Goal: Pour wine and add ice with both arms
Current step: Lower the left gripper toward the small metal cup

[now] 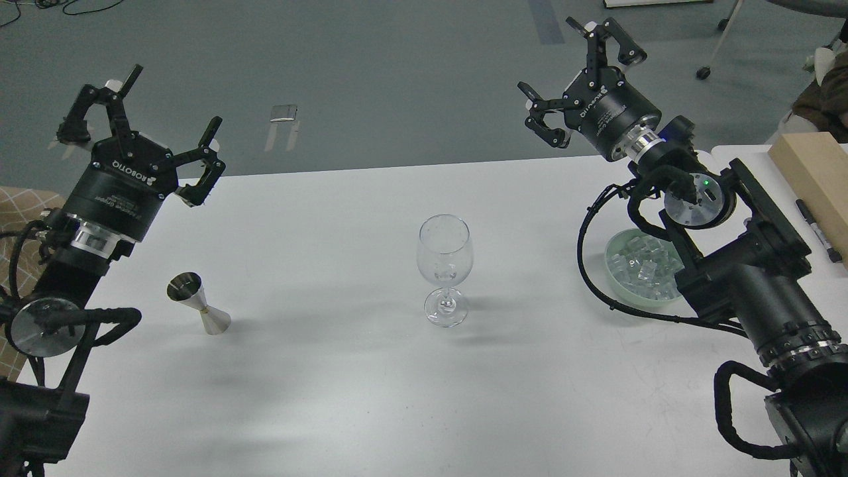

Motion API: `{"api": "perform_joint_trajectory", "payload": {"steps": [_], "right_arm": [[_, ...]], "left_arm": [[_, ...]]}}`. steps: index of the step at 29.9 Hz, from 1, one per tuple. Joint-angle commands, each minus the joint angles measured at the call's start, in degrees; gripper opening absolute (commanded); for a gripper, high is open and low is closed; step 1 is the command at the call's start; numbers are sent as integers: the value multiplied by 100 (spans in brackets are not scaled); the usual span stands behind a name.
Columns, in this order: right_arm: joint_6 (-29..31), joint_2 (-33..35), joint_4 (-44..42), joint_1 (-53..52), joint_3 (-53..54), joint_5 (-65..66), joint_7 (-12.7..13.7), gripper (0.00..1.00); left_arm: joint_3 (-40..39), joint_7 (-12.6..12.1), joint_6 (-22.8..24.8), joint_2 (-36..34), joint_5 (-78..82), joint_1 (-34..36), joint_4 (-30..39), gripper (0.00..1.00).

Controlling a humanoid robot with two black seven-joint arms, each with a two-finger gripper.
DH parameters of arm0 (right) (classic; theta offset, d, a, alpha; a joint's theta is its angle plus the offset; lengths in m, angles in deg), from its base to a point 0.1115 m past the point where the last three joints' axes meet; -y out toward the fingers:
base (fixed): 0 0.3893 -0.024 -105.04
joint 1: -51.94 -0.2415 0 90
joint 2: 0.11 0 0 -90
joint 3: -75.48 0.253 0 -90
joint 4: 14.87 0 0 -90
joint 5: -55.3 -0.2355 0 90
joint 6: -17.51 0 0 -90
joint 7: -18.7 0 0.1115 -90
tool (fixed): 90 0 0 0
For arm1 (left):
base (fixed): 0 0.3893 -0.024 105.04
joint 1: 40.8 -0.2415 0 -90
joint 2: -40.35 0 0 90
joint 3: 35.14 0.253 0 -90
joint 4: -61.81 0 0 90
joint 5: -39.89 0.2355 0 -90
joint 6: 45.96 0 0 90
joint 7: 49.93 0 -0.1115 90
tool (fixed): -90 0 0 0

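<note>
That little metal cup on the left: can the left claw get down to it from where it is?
Probably yes. The metal cup stands alone on the table, uncovered, and the left claw is open, raised behind it.

Jigger (198, 311) left of glass (444, 268), ice (641, 267) right.

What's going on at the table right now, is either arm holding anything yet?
Neither arm holds anything. The left gripper and the right gripper are both open and raised near the table's far edge. The wine glass stands upright and looks empty at mid-table. The ice sits in a pale bowl partly behind the right arm, and a metal jigger stands untouched to the glass's left. Pouring and icing have not started.
</note>
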Motion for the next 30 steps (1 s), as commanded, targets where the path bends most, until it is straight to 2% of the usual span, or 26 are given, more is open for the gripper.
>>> {"api": "perform_joint_trajectory", "payload": {"steps": [1, 6, 10, 17, 21, 30], "right_arm": [[4, 0, -14, 16, 0, 0, 0, 100], [-5, 0, -14, 24, -8, 0, 0, 100], [-5, 0, -23, 7, -122, 0, 0, 100], [-5, 0, -32, 16, -140, 0, 0, 100], [-5, 0, -40, 16, -149, 0, 0, 100], [-5, 0, -67, 16, -149, 9, 0, 100]], "left_arm": [[-201, -218, -101, -79, -479, -481, 285, 97], [-500, -324, -172, -124, -682, -1088, 734, 97], [-658, -333, -496, -97, -691, -1703, 1217, 98], [-764, -350, -882, 25, -1209, -2266, 1674, 98], [-790, -350, -1147, 131, -1315, -2468, 1727, 98], [-887, -350, -1139, 377, -1315, -2925, 1789, 98]]}}
